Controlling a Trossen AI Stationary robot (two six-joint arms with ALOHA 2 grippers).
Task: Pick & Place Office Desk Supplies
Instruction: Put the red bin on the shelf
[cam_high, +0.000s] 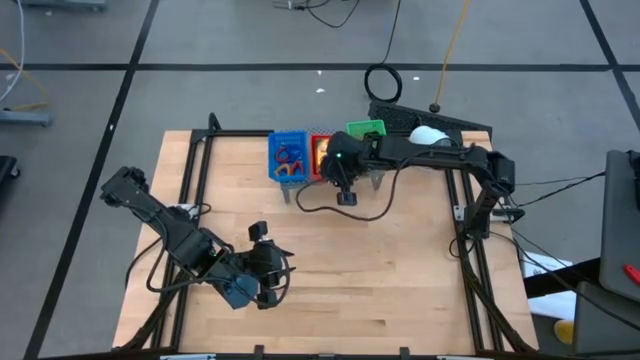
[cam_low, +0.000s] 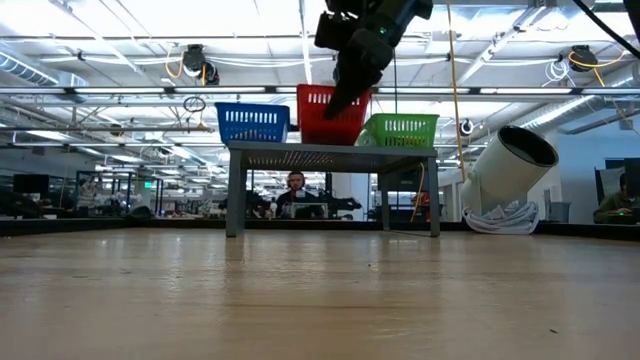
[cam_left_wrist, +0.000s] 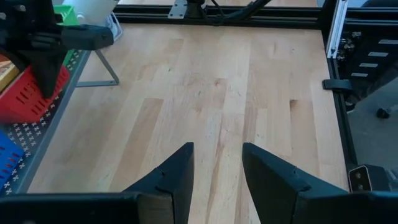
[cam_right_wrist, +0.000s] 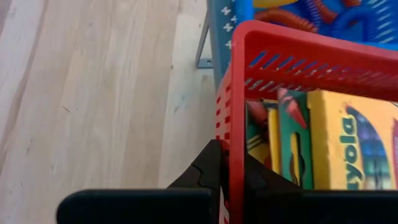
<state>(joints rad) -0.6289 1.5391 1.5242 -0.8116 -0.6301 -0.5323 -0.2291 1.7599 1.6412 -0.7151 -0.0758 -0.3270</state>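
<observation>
Crayon boxes (cam_right_wrist: 323, 143): flat cardboard; slotted red plastic basket (cam_right_wrist: 273, 50)

Dark jointed arms, black cables, blue wrist (cam_high: 238, 291).

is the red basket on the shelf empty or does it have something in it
Not empty. The right wrist view shows yellow crayon boxes inside the red basket, whose rim the right gripper pinches.

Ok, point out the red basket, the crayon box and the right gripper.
red basket (cam_right_wrist: 298, 43): right wrist view, on its near rim.
crayon box (cam_right_wrist: 348, 140): right wrist view, on its yellow face.
right gripper (cam_right_wrist: 230, 165): right wrist view, fingertips closed on the basket's wall.
</observation>
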